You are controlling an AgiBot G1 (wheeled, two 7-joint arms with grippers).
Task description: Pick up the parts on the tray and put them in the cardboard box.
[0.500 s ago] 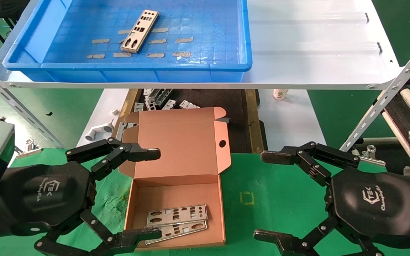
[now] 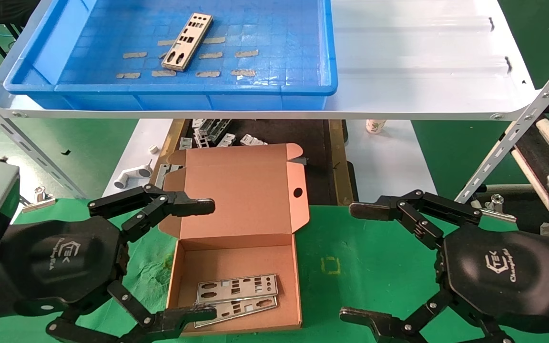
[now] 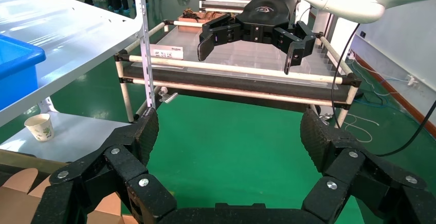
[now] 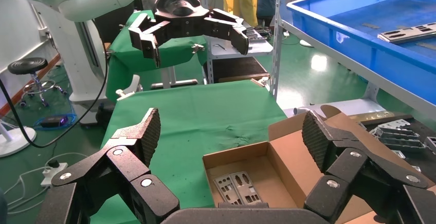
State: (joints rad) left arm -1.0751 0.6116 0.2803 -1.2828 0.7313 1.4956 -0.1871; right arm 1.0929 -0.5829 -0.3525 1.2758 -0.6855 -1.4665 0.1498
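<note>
One silver part (image 2: 187, 41) lies slanted on the grid floor of the blue tray (image 2: 169, 89) up on the white shelf; the right wrist view shows that part (image 4: 411, 32) too. The cardboard box (image 2: 236, 247) sits open on the green cloth below, lid back, with two parts (image 2: 236, 297) lying overlapped inside, also visible as the boxed parts (image 4: 237, 188). My left gripper (image 2: 205, 259) is open beside the box's left wall, nothing between its fingers. My right gripper (image 2: 358, 264) is open over the green cloth right of the box, also empty.
Small silver brackets (image 2: 217, 133) lie on the dark mat behind the box, and a white pipe fitting on the white surface left of the mat. A paper cup (image 2: 374, 126) stands under the shelf edge. Slanted metal shelf struts (image 2: 517, 128) flank the workspace; a roller rack (image 3: 231, 75) stands at the right.
</note>
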